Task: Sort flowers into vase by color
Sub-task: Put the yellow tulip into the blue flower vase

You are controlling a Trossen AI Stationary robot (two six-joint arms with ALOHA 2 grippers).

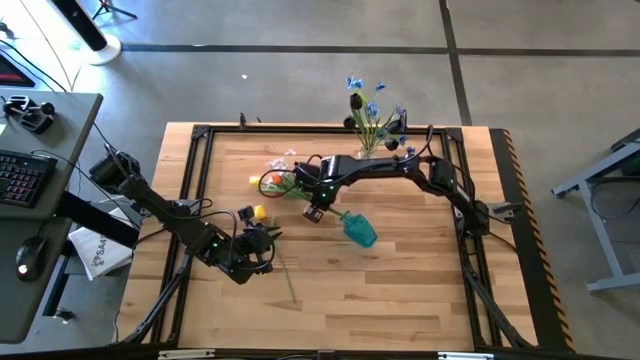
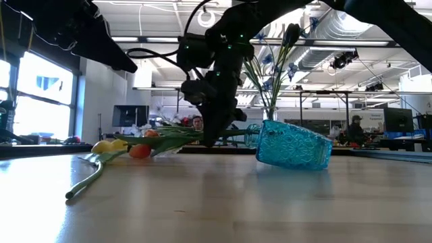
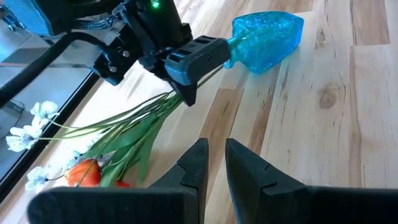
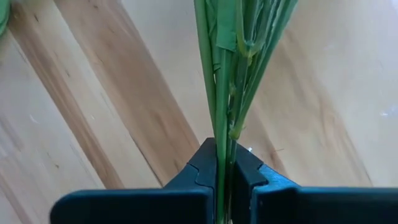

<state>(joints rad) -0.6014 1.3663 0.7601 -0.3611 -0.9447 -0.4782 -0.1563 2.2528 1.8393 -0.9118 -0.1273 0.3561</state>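
Flowers (image 1: 283, 183) bunched flat on table, stems toward tipped blue vase (image 1: 360, 229)

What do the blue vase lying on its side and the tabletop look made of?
Blue vase: looks like translucent tinted glass or hard plastic; textured, glinting, light passing through.
Tabletop: pale wood planks, smooth matte finish; grain and a knot show in the left wrist view.
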